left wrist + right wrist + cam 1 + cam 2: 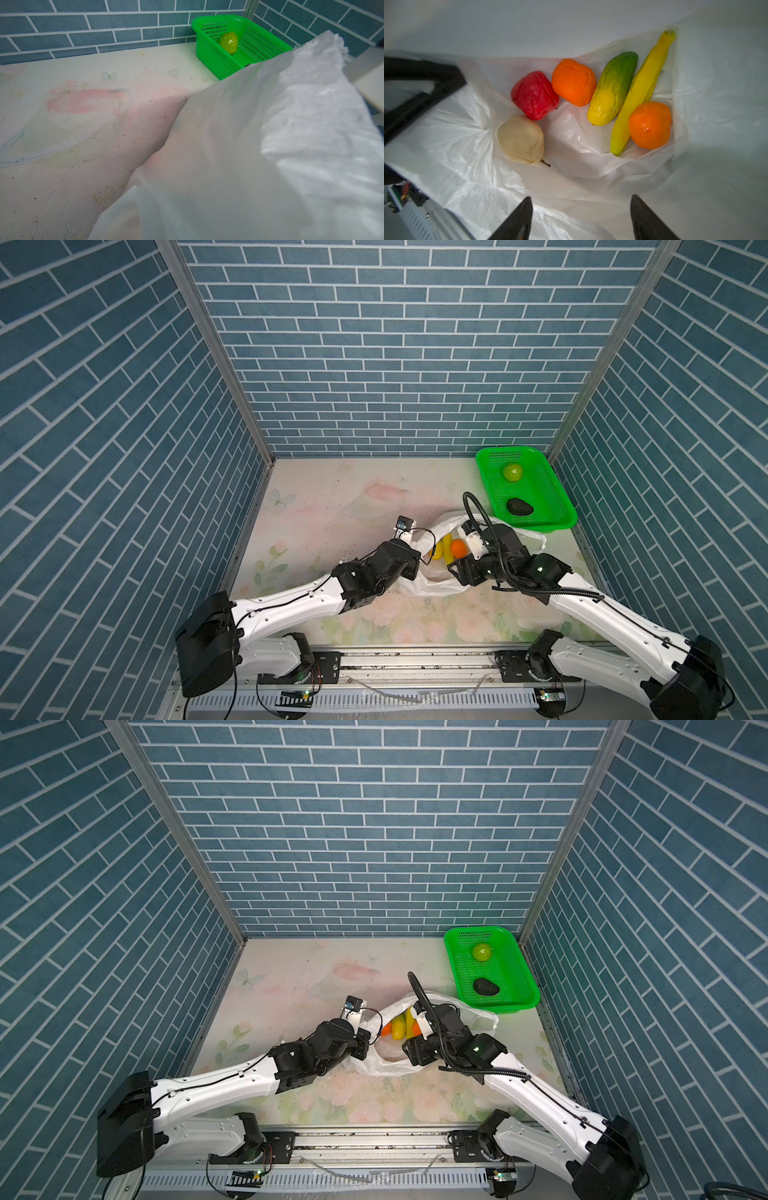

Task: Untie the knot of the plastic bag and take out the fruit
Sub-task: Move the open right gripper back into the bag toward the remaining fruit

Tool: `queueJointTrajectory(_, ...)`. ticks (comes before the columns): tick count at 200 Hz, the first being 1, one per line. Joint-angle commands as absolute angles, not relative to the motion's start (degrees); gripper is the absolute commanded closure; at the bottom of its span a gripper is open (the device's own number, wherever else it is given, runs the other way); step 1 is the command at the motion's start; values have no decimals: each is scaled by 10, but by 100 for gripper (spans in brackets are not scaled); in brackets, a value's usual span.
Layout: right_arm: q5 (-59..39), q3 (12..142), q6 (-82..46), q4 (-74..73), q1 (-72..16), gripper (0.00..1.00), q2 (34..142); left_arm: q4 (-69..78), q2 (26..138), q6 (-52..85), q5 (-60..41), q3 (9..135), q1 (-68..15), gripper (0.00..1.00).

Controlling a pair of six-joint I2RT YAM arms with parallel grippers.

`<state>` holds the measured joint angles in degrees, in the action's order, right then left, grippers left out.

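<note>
**Bag open, fruit still inside**

Near the centre in both top views, our left claw (417, 567) is closed on the left edge of the plastic bag (432, 587). Its fingers are hidden under the wrist. The bag lies open mid-frame.

In the right wrist view we see the fruit inside, left to right: a pale pear (521, 139), a red fruit (534, 95), an orange (573, 82), a mango (612, 89), a banana (641, 91) and a second orange (650, 124). Our right claw (581, 199) hangs wide and empty at the lower edge.

Right of centre in a top view, the green basket (548, 489) holds an apple (512, 472) and an avocado (519, 506).
</note>
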<state>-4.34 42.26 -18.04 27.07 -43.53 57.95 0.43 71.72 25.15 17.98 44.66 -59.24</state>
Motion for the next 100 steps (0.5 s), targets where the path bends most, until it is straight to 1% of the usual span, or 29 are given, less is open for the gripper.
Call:
queueJointTrajectory(1,21,390,-151,212,-443,28,589,14,723,260,187,467,-596,100)
queueJointTrajectory(25,43,362,-163,205,-447,30,593,13,725,261,188,472,-596,100)
queueJointTrajectory(48,42,351,-179,208,-448,30,609,13,728,260,190,475,-596,100)
queueJointTrajectory(73,23,367,-194,215,-447,30,654,16,733,260,188,475,-596,100)
queueJointTrajectory(100,10,415,-211,220,-447,27,698,17,739,258,179,474,-596,100)
